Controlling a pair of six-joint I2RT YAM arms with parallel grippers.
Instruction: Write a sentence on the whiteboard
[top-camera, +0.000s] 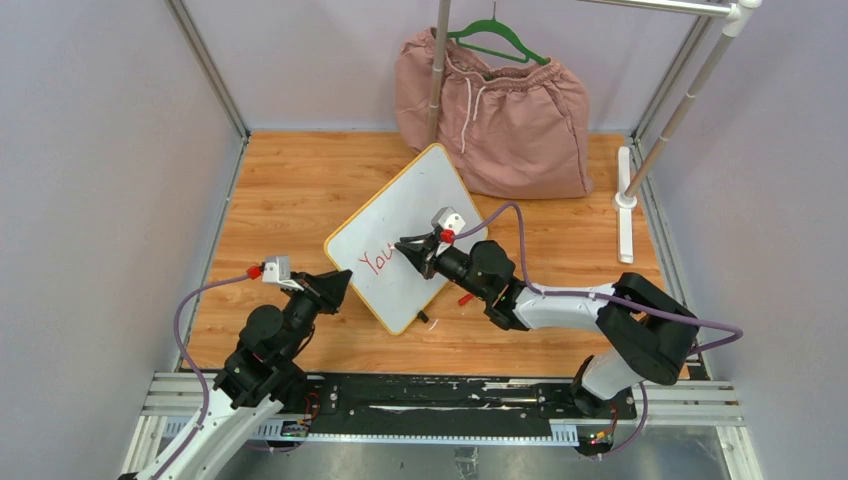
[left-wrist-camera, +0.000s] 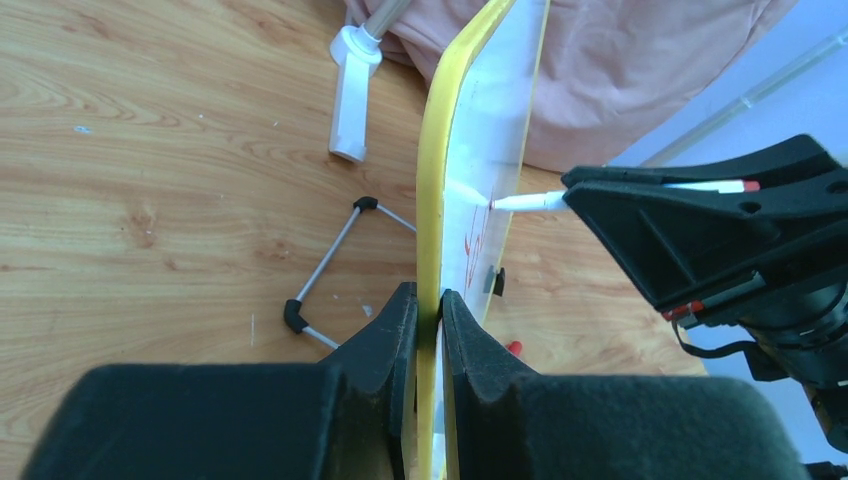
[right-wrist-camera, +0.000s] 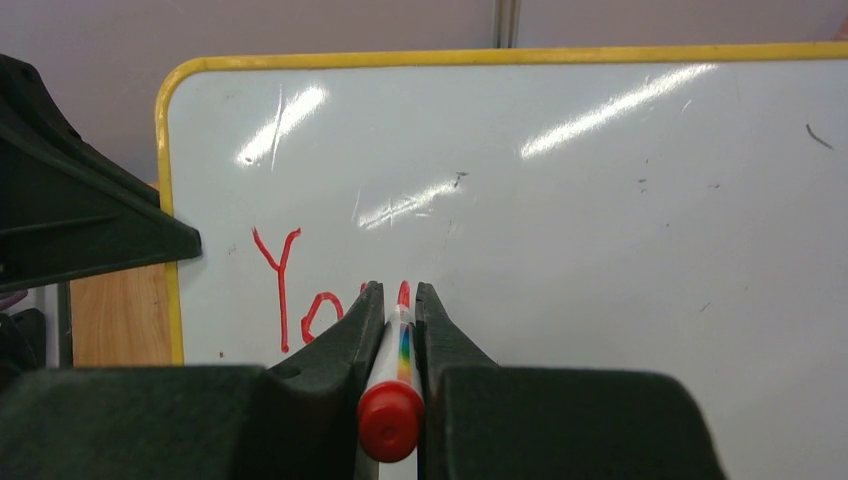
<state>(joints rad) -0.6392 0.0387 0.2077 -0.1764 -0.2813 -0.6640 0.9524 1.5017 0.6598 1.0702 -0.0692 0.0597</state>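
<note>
The whiteboard (top-camera: 405, 212), white with a yellow rim, stands tilted on the wooden table. My left gripper (top-camera: 338, 287) is shut on its rim (left-wrist-camera: 431, 230) near the lower left corner, one finger on each face. My right gripper (top-camera: 416, 250) is shut on a white marker (right-wrist-camera: 392, 400) with a red end, and the marker's tip (left-wrist-camera: 497, 203) touches the board face (right-wrist-camera: 560, 220). The sentence (right-wrist-camera: 298, 290) reads "Yo" in red, with a further stroke partly hidden behind my right fingers. In the top view it reads about "You" (top-camera: 378, 260).
A pink garment (top-camera: 500, 110) on a green hanger lies behind the board. A rack pole with a white foot (top-camera: 626, 200) stands at the right. A small red object (top-camera: 465, 298) lies under my right arm. A wire stand (left-wrist-camera: 330, 270) lies behind the board.
</note>
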